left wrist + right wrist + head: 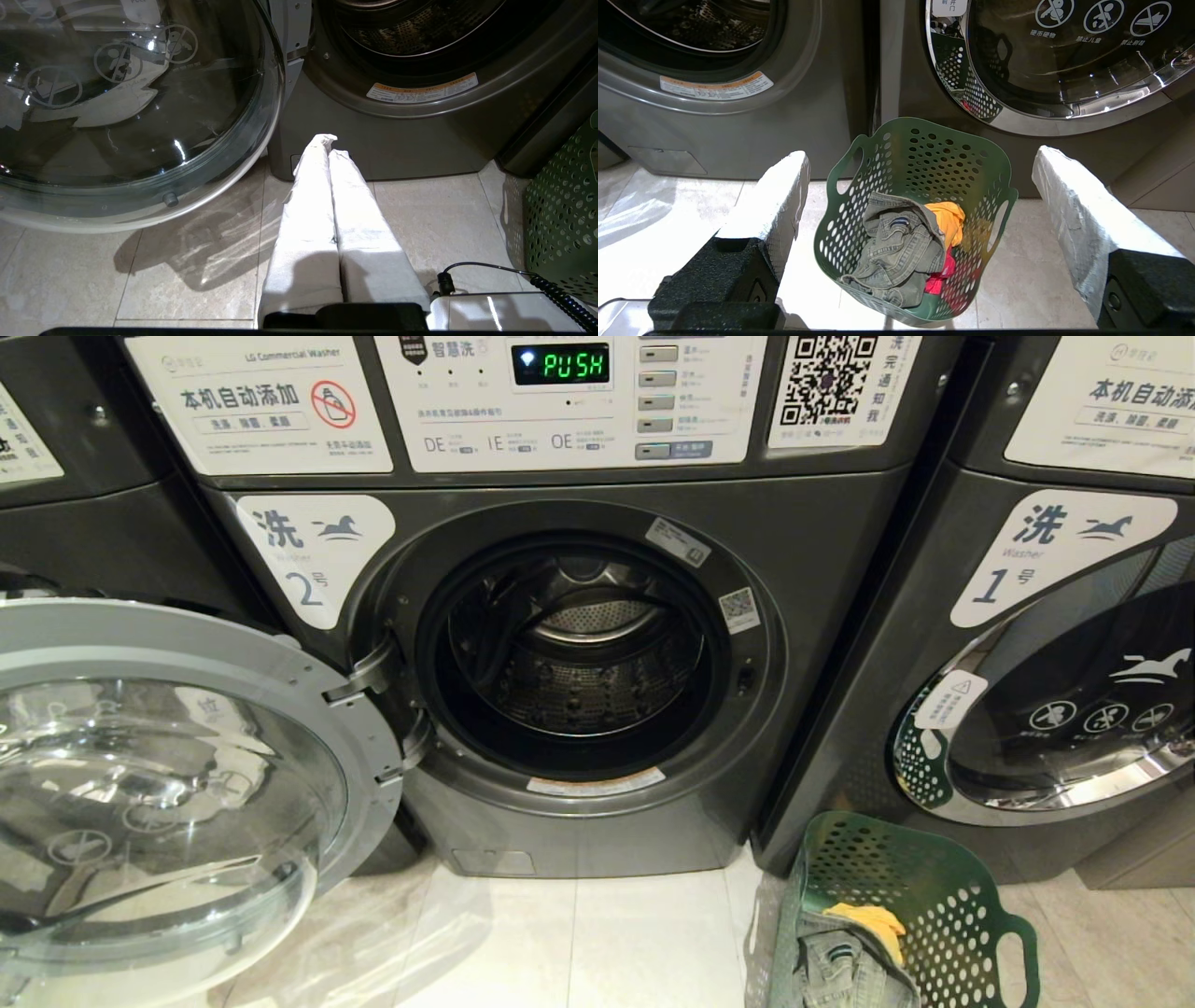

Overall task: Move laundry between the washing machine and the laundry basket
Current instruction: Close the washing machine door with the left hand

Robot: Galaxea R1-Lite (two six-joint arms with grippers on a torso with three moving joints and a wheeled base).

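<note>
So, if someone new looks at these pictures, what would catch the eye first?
Probably the washing machine marked 2 in the middle, with its big glass door swung wide open to the left and the drum looking empty. Next, the green laundry basket on the floor in front of the neighbouring washer marked 1, holding jeans, something yellow-orange and something red.

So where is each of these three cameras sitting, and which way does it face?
Head view: high on the robot, looking forward and down at the washing machine with its door swung open; no arm shows.
Left wrist view: behind the left gripper, its fingers pressed together, low over the floor, facing the washer's base.
Right wrist view: behind the right gripper, fingers wide apart, looking down at the laundry basket holding the laundry.
Shared: all three show the basket and the open washer.
</note>
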